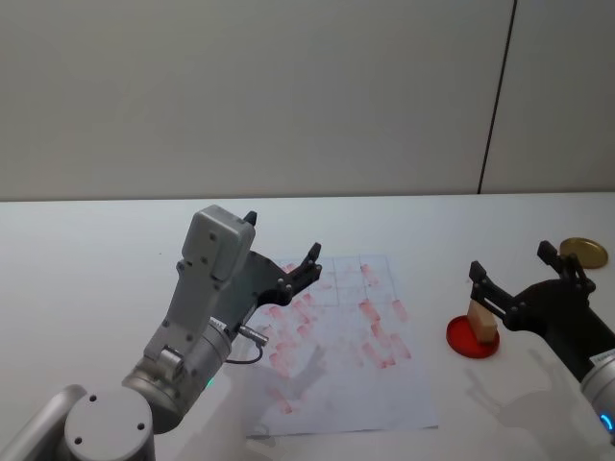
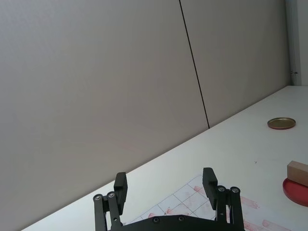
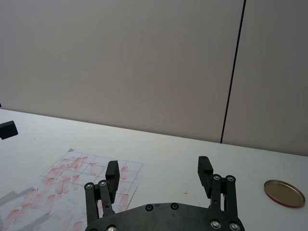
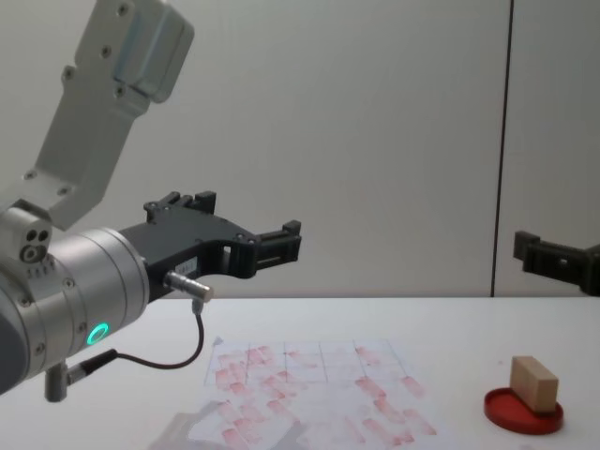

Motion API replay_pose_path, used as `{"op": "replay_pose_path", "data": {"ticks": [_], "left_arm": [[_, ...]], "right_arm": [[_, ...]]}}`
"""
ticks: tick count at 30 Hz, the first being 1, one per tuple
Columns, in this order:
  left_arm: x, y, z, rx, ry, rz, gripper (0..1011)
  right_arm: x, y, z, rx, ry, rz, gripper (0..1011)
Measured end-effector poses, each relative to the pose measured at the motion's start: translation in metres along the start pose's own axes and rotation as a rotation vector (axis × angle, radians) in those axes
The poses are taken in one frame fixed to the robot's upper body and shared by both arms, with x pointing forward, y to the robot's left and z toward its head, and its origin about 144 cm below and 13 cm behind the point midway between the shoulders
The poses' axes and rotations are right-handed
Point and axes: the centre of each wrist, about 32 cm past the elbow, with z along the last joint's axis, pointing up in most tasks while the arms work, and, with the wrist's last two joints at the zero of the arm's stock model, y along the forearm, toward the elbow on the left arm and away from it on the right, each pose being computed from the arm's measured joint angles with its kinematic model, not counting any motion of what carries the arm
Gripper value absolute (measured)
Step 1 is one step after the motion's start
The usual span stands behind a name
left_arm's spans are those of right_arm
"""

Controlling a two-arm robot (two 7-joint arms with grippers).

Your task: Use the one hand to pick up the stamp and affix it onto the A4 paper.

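1. Head view.
   - The stamp (image 1: 482, 322) is a plain light-tan wooden block. It stands on the round red ink pad (image 1: 462, 338) at the right of the white table (image 1: 86, 259), well apart from the A4 paper (image 1: 384, 403).
   - The paper is a white sheet with a faint grid, crowded with pinkish-red marks.
   - The right gripper (image 1: 511, 262) is spread wide and holds nothing. Its fingers hang high above the stamp without touching it.
   - The left gripper (image 1: 282, 238) is also wide and empty, raised over the paper's left part.
   - A gold lid (image 1: 583, 252) lies at the far right.
2. Left wrist view.
   - The left gripper (image 2: 164, 182) has its fingers far apart with nothing between them.
   - The gridded paper (image 2: 190, 197) lies beyond the gripper.
   - The stamp (image 2: 297, 172) sits on the ink pad (image 2: 294, 191) at the frame's edge, and the gold lid (image 2: 281, 123) lies farther off.
3. Right wrist view.
   - The right gripper (image 3: 158, 171) is wide and empty.
   - The paper (image 3: 91, 166) and the gold lid (image 3: 284, 193) lie on the table beyond it.
4. Chest view.
   - The stamp (image 4: 532, 382) stands slightly tilted on the ink pad (image 4: 520, 412), unobstructed, to the right of the paper (image 4: 309, 375).
   - The right gripper (image 4: 553, 258) hovers clearly above the stamp — no contact.
   - The left gripper (image 4: 248, 220) is held level high above the paper, open.
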Motion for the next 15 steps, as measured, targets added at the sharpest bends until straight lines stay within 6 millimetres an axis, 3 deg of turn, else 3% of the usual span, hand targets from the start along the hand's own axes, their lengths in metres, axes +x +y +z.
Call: {"op": "replay_pose_path", "data": {"ticks": [15], "left_arm": [[0.0, 0.0, 0.0, 0.0, 0.0, 0.0, 993]], "right_arm": [[0.0, 0.0, 0.0, 0.0, 0.0, 0.0, 1001]]}}
